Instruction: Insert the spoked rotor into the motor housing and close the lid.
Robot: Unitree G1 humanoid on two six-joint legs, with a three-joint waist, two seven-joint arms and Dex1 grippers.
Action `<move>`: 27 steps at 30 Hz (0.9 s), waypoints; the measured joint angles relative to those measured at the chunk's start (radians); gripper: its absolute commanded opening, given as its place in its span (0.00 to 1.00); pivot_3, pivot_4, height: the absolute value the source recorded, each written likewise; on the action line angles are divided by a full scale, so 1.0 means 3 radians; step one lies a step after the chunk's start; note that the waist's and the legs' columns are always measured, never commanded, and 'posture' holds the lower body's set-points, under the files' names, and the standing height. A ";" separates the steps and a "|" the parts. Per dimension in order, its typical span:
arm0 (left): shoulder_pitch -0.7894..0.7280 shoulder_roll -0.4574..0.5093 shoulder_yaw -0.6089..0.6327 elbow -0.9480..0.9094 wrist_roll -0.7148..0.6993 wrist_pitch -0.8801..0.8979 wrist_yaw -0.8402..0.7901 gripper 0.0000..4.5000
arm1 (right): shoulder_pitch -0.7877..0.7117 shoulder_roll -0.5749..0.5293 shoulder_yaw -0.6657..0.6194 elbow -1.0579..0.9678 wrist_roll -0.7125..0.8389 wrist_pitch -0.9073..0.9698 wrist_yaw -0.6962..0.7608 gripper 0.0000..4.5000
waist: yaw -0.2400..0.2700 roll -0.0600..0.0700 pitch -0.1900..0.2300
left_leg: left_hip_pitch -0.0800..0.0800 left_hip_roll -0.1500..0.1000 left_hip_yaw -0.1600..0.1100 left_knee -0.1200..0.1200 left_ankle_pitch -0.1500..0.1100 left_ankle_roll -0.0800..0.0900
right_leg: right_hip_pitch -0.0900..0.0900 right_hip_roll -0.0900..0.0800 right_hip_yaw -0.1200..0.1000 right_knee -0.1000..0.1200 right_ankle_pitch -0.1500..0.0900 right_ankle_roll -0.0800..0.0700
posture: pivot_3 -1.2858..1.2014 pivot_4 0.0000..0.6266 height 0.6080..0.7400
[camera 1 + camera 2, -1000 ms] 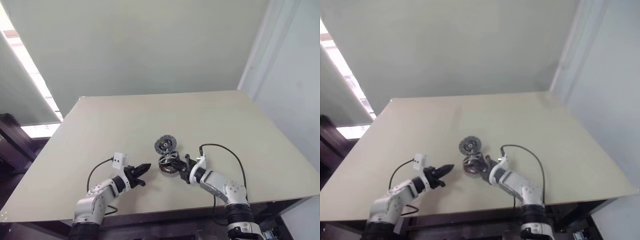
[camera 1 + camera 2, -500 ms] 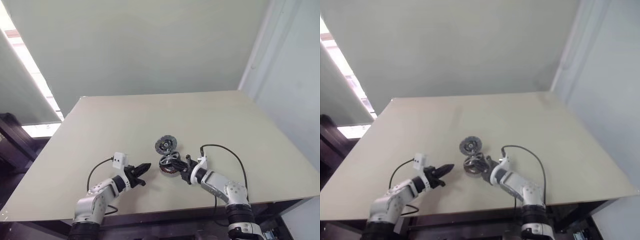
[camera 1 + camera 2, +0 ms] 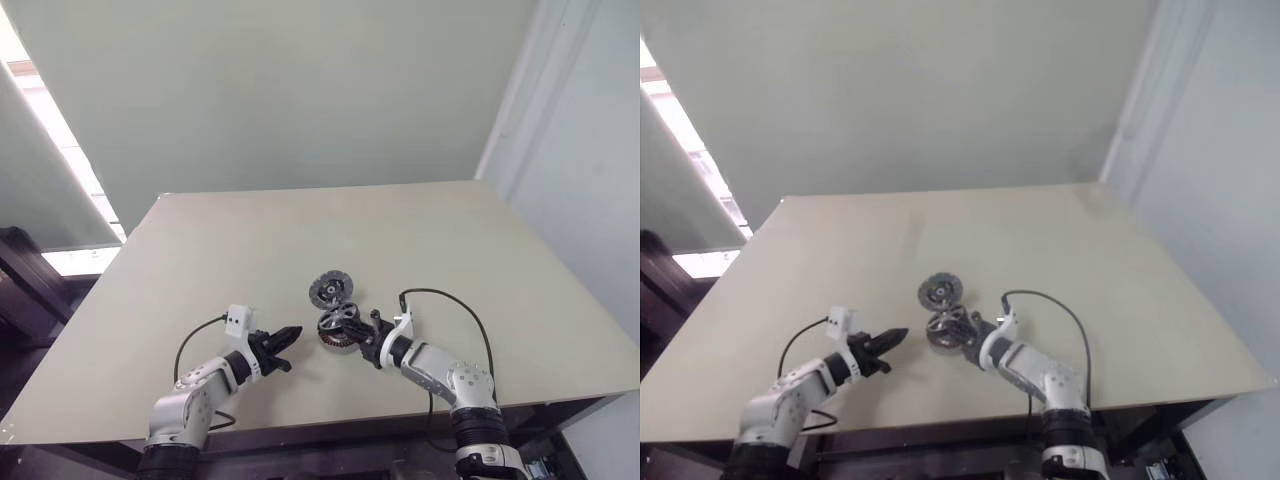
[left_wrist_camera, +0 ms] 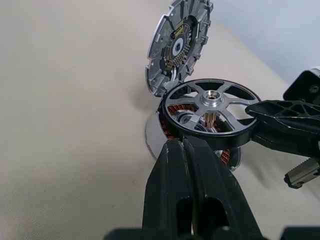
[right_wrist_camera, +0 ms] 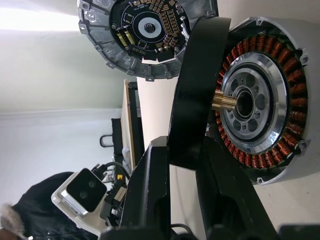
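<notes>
I am holding the spoked rotor (image 4: 212,112), a flat silver metal wheel with open spokes, a small brass-tipped hub and a dark outer rim, by its rim between the two black fingers of my right gripper (image 5: 186,156). The jaws are pinching that rim edge-on, and the wheel is hanging just off the fingertips, directly over the motor housing (image 5: 260,95), the round silver cup ringed with copper-brown windings around a silver centre. The rotor's shaft is pointing at the housing's centre bore but looks not yet seated; the wheel is sitting tilted against the cup's mouth.

I am judging the rotor as light, rigid and smooth, so it could slip or swivel in a rim pinch. The windings look delicate, and the rotor may snap down onto them, so I would keep hold of the rim and level it before easing it in.

The housing is holding only its own windings and hub so far. The lid (image 4: 177,45), a dark grey finned disc with a shiny centre, is standing propped open just beyond the housing from my right fingertips, its inner face showing.

My left gripper (image 4: 187,150) is pressed together and empty, hovering near the housing's side, its tips aimed at the rotor.
</notes>
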 measured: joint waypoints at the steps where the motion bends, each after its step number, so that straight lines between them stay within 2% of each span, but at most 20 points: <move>1: 0.0000 0.0000 -0.0002 0.0000 0.0000 0.0000 0.0000 0.00 | -0.0001 0.0001 -0.0002 0.0004 0.0004 0.0001 -0.0002 0.08 | 0.0000 0.0000 0.0000 | 0.0000 0.0000 0.0000 0.0000 0.0000 0.0000 | 0.0000 0.0000 0.0000 0.0000 0.0000 0.0000 | 0.52 0.00 1.00; 14: 0.0000 0.0000 -0.0014 0.0000 0.0002 -0.0003 0.0000 0.00 | -0.0006 0.0006 -0.0013 0.0040 0.0070 0.0067 -0.0027 0.08 | 0.0000 0.0000 0.0000 | -0.0001 0.0000 0.0000 0.0000 0.0000 0.0000 | 0.0000 0.0000 0.0000 0.0000 0.0000 0.0000 | 0.52 0.00 1.00; 18: 0.0000 0.0000 -0.0015 0.0000 0.0004 -0.0009 0.0000 0.00 | -0.0006 0.0006 -0.0013 0.0048 0.0063 0.0049 -0.0030 0.36 | 0.0000 0.0000 0.0000 | 0.0000 0.0000 0.0000 -0.0001 0.0000 0.0000 | 0.0000 0.0000 0.0000 -0.0001 0.0000 -0.0001 | 0.52 0.00 1.00; 25: -0.0006 -0.0009 -0.0022 0.0000 0.0008 -0.0029 -0.0001 0.00 | -0.0007 0.0006 -0.0006 0.0062 0.0062 0.0068 0.0013 0.93 | 0.0000 0.0000 0.0000 | -0.0001 0.0000 0.0000 -0.0001 0.0000 0.0000 | 0.0000 0.0000 0.0000 -0.0001 0.0000 0.0000 | 0.52 0.00 1.00; 26: -0.0007 -0.0012 -0.0023 0.0000 0.0009 -0.0030 -0.0001 0.00 | -0.0008 0.0006 -0.0005 0.0061 0.0064 0.0075 0.0020 0.99 | 0.0000 0.0000 0.0000 | -0.0001 0.0000 0.0000 -0.0001 0.0000 0.0000 | 0.0000 0.0000 0.0000 -0.0001 0.0000 0.0000 | 0.52 0.00 1.00; 27: -0.0007 -0.0013 -0.0024 0.0001 0.0012 -0.0031 -0.0001 0.00 | -0.0008 0.0006 -0.0002 0.0048 0.0067 0.0080 0.0036 0.99 | 0.0000 0.0000 0.0000 | 0.0000 0.0000 0.0000 -0.0001 0.0000 0.0000 | 0.0000 0.0000 0.0000 -0.0001 0.0000 0.0000 | 0.52 0.00 1.00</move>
